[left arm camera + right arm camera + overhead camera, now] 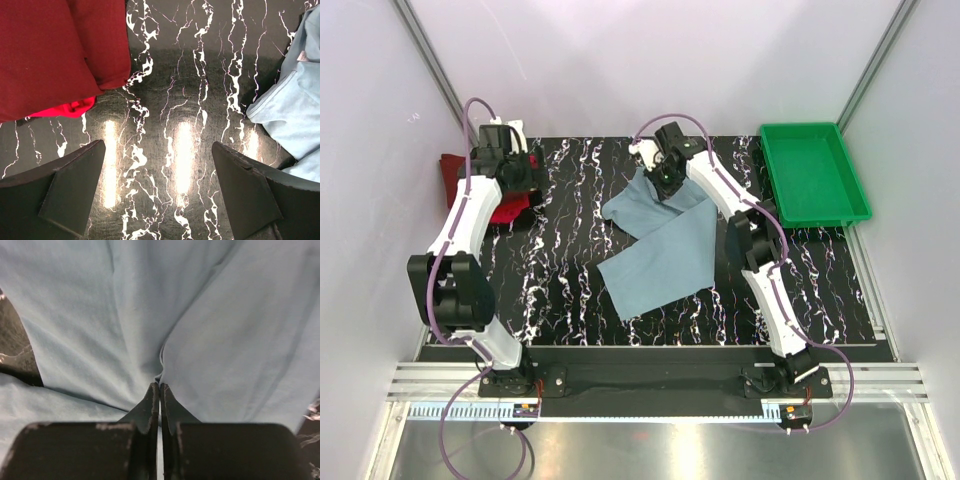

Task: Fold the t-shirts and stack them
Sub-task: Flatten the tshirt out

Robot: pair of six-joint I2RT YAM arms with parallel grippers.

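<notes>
The grey-blue t-shirt lies crumpled in the middle of the black marbled table, and fills the right wrist view. My right gripper is shut on a fold at its far edge. The maroon t-shirt lies folded on top of the bright red t-shirt at the far left; both show in the top view. My left gripper is open and empty, hovering over bare table just right of that stack.
A green plastic tray stands at the back right corner. The black marbled table has bare surface at front left and front right. White walls close in both sides.
</notes>
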